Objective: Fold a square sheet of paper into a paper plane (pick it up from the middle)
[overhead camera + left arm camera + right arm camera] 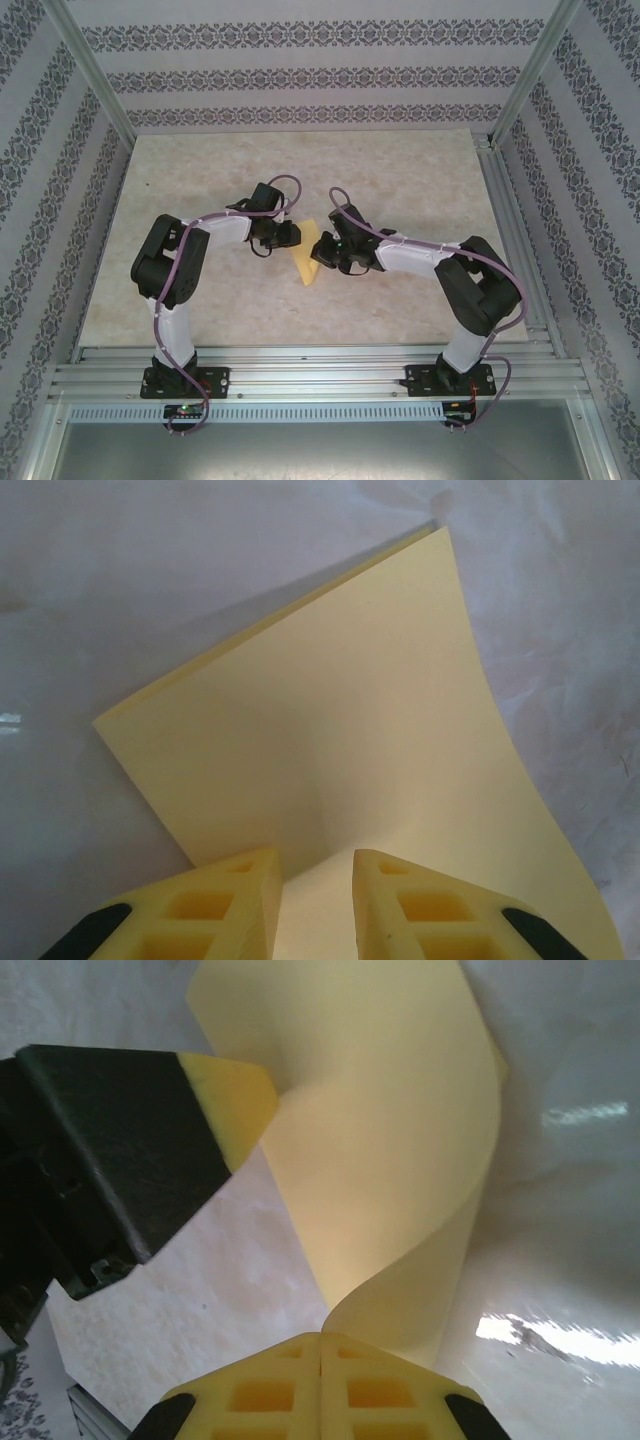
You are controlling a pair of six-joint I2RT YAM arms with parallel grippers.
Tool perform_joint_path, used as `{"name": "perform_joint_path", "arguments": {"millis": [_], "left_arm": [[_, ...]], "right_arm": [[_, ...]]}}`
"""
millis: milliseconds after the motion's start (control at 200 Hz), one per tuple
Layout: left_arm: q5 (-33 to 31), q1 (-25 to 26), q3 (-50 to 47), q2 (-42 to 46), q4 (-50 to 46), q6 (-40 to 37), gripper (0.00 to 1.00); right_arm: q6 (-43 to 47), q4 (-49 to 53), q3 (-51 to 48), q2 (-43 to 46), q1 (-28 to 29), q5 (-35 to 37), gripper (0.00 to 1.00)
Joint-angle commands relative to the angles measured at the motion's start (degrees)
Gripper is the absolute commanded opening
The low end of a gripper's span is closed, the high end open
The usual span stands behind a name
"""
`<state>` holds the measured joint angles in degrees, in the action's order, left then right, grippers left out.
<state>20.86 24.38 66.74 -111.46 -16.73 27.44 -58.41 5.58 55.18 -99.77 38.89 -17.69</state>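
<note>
Pale marbled tabletop (400, 170) between the arms bears the square sheet of paper (306, 266), curled upward, one edge pinched tight in the right end effector (320, 1345), the left end effector (317, 865) narrowly parted over it, both hiding much from overhead.

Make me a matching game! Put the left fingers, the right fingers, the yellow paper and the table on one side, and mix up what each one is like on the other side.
Things:
1. left fingers
2. right fingers
3. yellow paper
4. table

What it is like:
A. pale and marbled, lying flat
B. pinched shut on the paper
C. bent up in a curve
D. open, with a gap between them

Pairs: 1-D, 2-B, 3-C, 4-A.
</note>
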Motion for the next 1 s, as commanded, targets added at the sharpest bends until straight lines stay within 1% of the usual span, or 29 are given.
{"name": "perform_joint_path", "arguments": {"millis": [0,445,994], "left_arm": [[0.67,-0.32,-0.12,-2.27,0.05,-0.46,0.28],[0.85,-0.24,0.15,-2.42,-0.06,-0.42,0.28],[1.02,-0.24,-0.03,-2.58,-0.19,-0.28,0.28]], "right_arm": [[-0.09,-5.35,2.11,-2.34,0.65,-1.59,0.06],[-1.2,-8.03,5.02,-8.28,1.28,-2.26,0.06],[-3.78,-10.08,3.59,-10.76,1.45,2.28,0.07]]}}
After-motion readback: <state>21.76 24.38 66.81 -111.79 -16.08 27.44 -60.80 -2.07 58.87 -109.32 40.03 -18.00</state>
